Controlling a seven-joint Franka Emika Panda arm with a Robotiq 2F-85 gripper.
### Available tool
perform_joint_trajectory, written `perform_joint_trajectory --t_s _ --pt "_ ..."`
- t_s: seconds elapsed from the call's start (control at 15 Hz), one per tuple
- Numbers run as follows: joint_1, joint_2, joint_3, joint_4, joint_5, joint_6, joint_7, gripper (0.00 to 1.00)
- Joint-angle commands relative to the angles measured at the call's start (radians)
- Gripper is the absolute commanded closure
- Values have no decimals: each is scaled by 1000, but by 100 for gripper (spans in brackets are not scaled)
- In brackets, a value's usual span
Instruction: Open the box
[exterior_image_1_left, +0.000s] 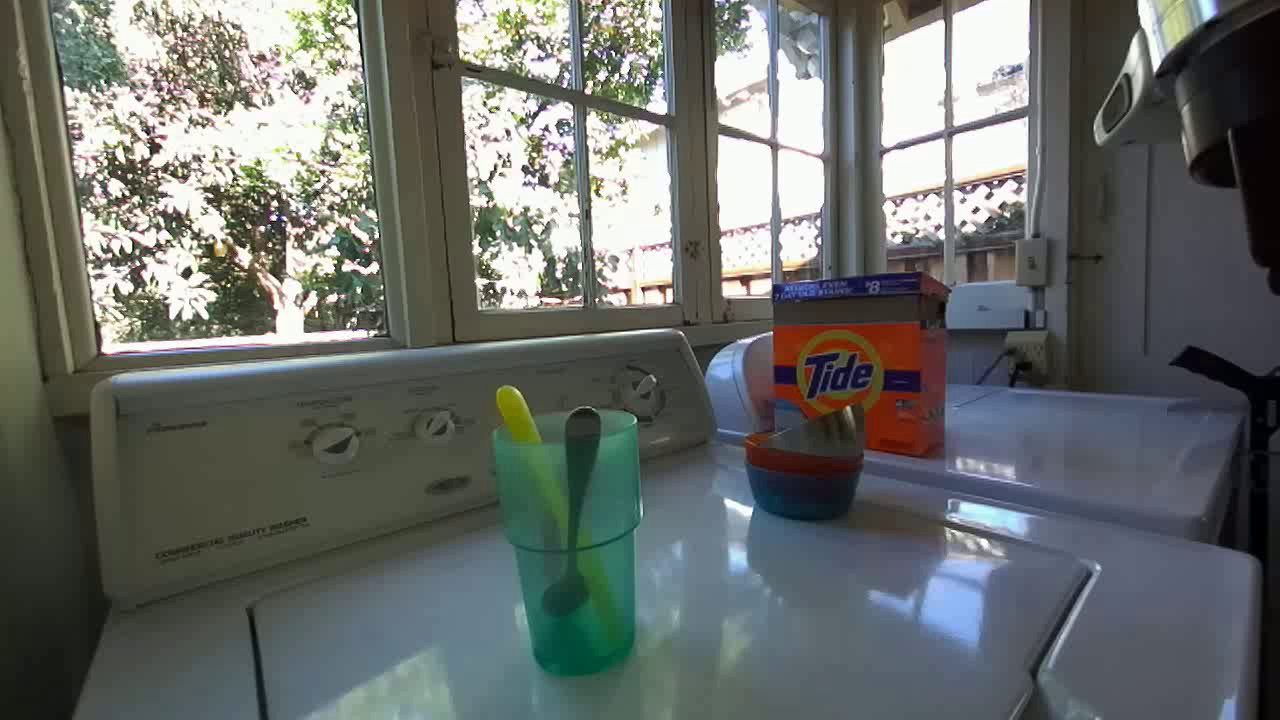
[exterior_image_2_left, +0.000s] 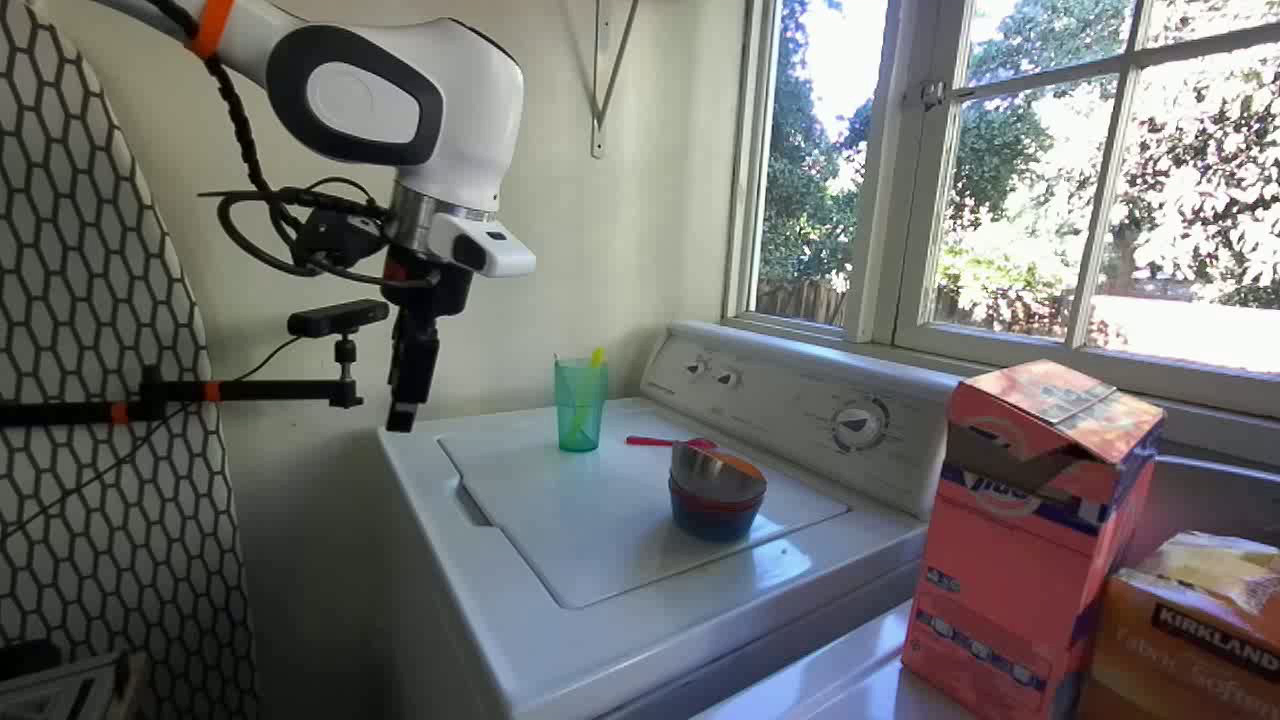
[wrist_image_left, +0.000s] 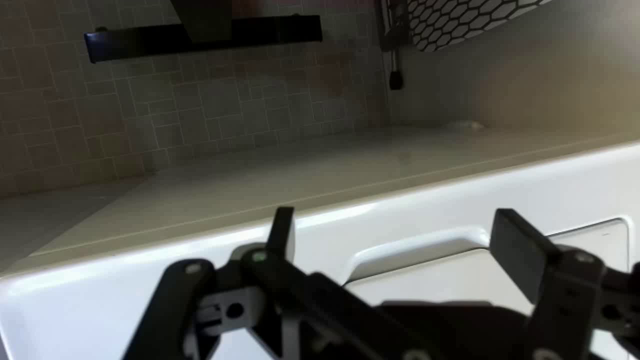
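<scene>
Upright on the white machine (exterior_image_1_left: 1080, 430) next to the washer (exterior_image_2_left: 510, 590), in both exterior views: the Tide box (exterior_image_1_left: 860, 365), orange with a blue band along the top. In an exterior view, a dark gap just under the top of the box; impossible to tell how far open. Just beside, a fabric softener box (exterior_image_2_left: 1190, 640), partly out of frame.

Claw (wrist_image_left: 395, 230) spread wide, 2 fingers (wrist_image_left: 520, 255) well apart, holding nothing. Pointing down from the white arm (exterior_image_2_left: 470, 100) near the front of the washer, well apart from the box. Between the fingers in the wrist view, the recess (wrist_image_left: 415, 257) at the front of the lid (exterior_image_2_left: 590, 530).

On that lid, upright, a green cup (exterior_image_1_left: 575, 640) with a yellow utensil (exterior_image_1_left: 515, 410) and a dark spoon (exterior_image_1_left: 570, 595) leaning inside. Lying nearby, a red spoon (exterior_image_2_left: 650, 441), partly behind a stack of bowls (exterior_image_2_left: 715, 515): blue at the bottom, red above, grey tilted on top. At the back, a slanted panel (exterior_image_1_left: 230, 470) with 3 dials (exterior_image_1_left: 335, 445), below bright windows (exterior_image_1_left: 220, 180).
</scene>
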Motion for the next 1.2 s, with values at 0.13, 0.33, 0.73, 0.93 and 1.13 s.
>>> perform_joint_trajectory --t_s 0.13,0.33,0.73,0.93,1.13 --pt "-15 1 13 2 6 -3 -6 0" --pt "-15 1 13 2 6 -3 -6 0" --pt "-14 1 10 2 22 17 -5 0" --pt "-41 27 50 47 -35 154 53 0" --pt "-85 73 83 106 -150 271 110 0"
